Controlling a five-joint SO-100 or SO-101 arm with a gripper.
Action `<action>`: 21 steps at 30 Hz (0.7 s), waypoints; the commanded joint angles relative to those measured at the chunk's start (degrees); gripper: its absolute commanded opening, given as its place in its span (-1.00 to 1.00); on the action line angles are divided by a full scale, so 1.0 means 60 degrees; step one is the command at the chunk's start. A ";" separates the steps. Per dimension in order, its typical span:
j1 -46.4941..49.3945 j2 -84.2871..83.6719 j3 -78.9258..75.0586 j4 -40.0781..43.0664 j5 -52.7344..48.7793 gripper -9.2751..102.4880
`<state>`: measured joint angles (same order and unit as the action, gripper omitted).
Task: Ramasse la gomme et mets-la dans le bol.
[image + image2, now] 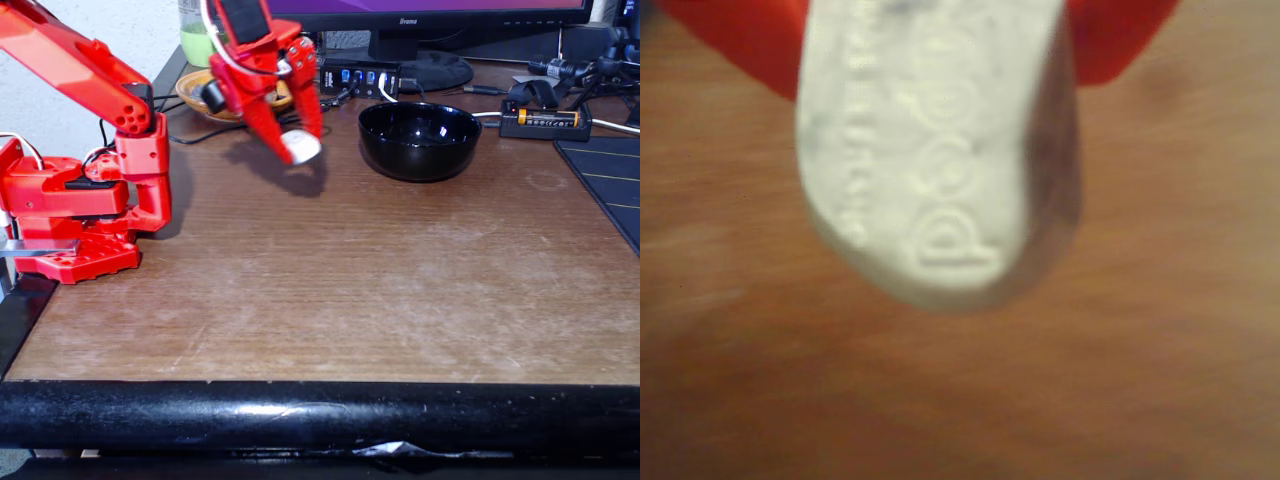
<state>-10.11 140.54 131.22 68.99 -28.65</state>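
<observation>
In the fixed view my red gripper (297, 143) hangs above the brown table, shut on the small white eraser (301, 147), which pokes out between the fingertips. The glossy black bowl (420, 140) stands on the table to the right of the gripper, a short gap away. Close up in the wrist view, the eraser (930, 150) is white and rounded with embossed marks, held from above by the red fingers (740, 40) over the wooden tabletop.
The arm's red base (80, 215) sits at the table's left edge. A shallow orange-yellow dish (205, 95) lies behind the gripper. A monitor stand (420, 60), USB hub (360, 75), cables and a battery holder (545, 120) line the back; a dark mat (605, 180) lies at right.
</observation>
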 commanded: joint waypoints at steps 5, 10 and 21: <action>-0.1245 -0.3164 -0.3691 -0.0732 0.0967 -0.94; -0.2139 -0.4497 -0.5786 -0.0176 0.1025 -0.94; -0.3179 -0.6460 -0.8716 0.0293 0.1963 -0.94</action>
<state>-28.56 101.25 86.13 73.12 -19.42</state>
